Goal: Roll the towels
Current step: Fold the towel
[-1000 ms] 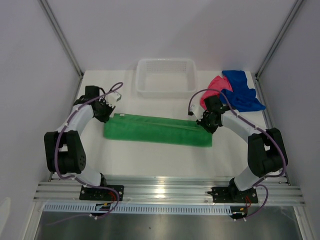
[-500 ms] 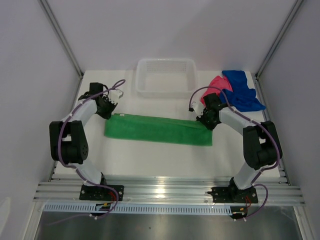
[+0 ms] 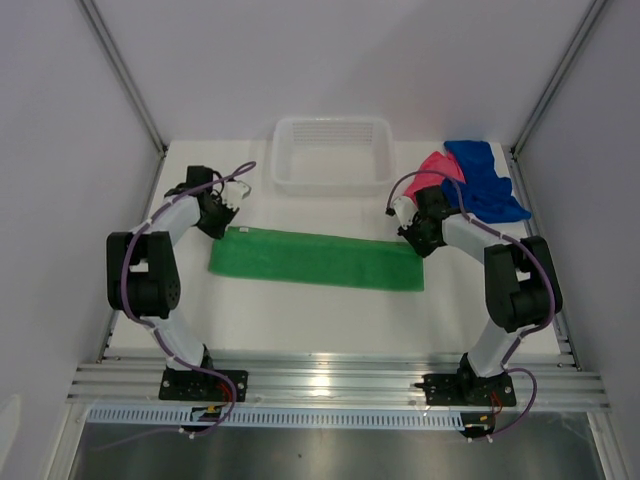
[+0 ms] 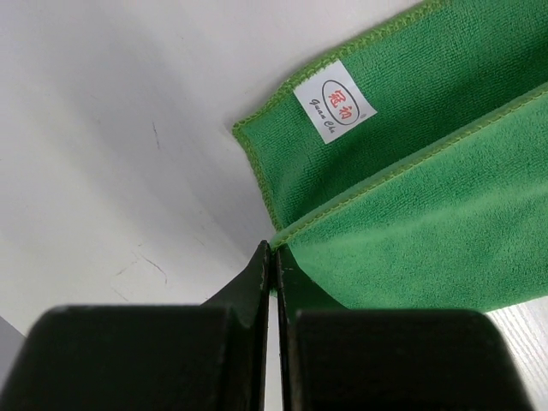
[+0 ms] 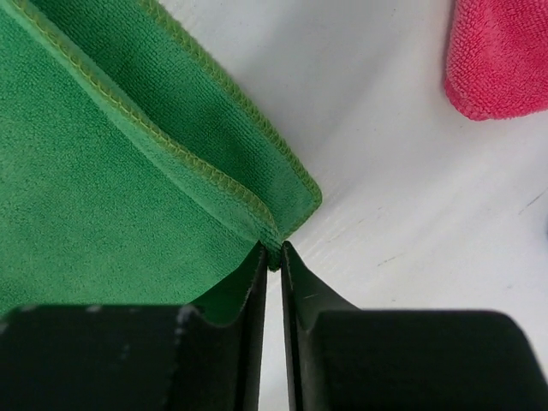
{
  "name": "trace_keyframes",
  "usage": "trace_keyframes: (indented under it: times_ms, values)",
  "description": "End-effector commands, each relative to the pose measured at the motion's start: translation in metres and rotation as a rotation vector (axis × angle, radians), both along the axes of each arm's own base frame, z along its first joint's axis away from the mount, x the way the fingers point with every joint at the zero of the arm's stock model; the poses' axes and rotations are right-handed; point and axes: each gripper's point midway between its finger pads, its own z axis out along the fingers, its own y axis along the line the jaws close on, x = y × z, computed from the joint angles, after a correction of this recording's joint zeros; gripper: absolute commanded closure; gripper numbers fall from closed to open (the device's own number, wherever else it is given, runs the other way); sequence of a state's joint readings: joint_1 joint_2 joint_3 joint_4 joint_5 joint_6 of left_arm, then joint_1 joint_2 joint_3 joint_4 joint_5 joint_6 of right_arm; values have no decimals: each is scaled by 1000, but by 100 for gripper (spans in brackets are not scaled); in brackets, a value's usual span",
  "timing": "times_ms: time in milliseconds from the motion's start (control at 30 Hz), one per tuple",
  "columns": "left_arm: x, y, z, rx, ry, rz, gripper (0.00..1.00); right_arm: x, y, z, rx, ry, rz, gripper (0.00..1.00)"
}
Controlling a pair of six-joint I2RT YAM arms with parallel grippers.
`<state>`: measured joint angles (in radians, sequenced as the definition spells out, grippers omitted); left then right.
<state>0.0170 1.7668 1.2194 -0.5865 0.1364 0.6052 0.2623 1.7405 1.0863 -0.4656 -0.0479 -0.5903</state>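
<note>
The green towel [image 3: 315, 259] lies folded into a long strip across the middle of the table. My left gripper [image 3: 221, 222] is shut on the upper layer's corner at its far left end; the left wrist view shows the green towel [image 4: 428, 188], a white label on its lower layer, and the gripper [image 4: 275, 250] pinching the hem. My right gripper [image 3: 413, 243] is shut on the far right corner; the right wrist view shows the green towel [image 5: 103, 171] and the gripper [image 5: 273, 254]. The pink-red towel [image 3: 432, 172] and the blue towel [image 3: 482, 182] lie bunched at the back right.
A white slotted plastic basket [image 3: 333, 181] stands at the back middle. White walls with metal posts close in the table on three sides. A corner of the pink-red towel [image 5: 505, 60] lies close beyond my right gripper.
Both grippers have lowered the towel's top layer, so the strip has become flatter. The pink-red and blue towels have not moved.
</note>
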Motion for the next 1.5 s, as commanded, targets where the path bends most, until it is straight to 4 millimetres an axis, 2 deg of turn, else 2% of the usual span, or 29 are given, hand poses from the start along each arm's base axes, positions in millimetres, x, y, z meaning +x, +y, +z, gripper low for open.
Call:
trace_keyframes:
  times_ms: [0,233,533,833,1000,1033,1067,1133,1200,1333,1433,1467]
  values:
    - [19,-1,11,1,-48,8,99,11,8,8,88,-53,-27,88]
    - [23,-1,9,-2,-46,19,99,13,2,2,110,-42,-76,100]
    - [24,6,-2,18,-11,81,99,11,-5,-3,107,-26,-126,100]
    - [26,7,0,28,-19,95,99,18,-4,8,124,-64,-138,100]
    - [27,7,-2,26,-11,97,99,18,-7,4,107,-57,-157,100]
    - [27,7,-2,27,-12,97,98,20,-10,3,97,-64,-170,96]
    - [26,7,-4,26,-5,96,97,22,-10,3,99,-71,-175,93]
    - [25,7,-7,23,1,98,87,24,-12,1,95,-76,-186,78]
    - [25,7,-6,21,-3,106,75,25,-13,1,90,-82,-198,72]
    - [27,8,-4,25,-19,119,63,34,-16,9,83,-128,-236,66]
    - [29,11,4,38,-42,138,58,40,-21,22,79,-174,-273,64]
    - [30,11,10,35,-57,139,57,41,-20,33,91,-200,-278,64]
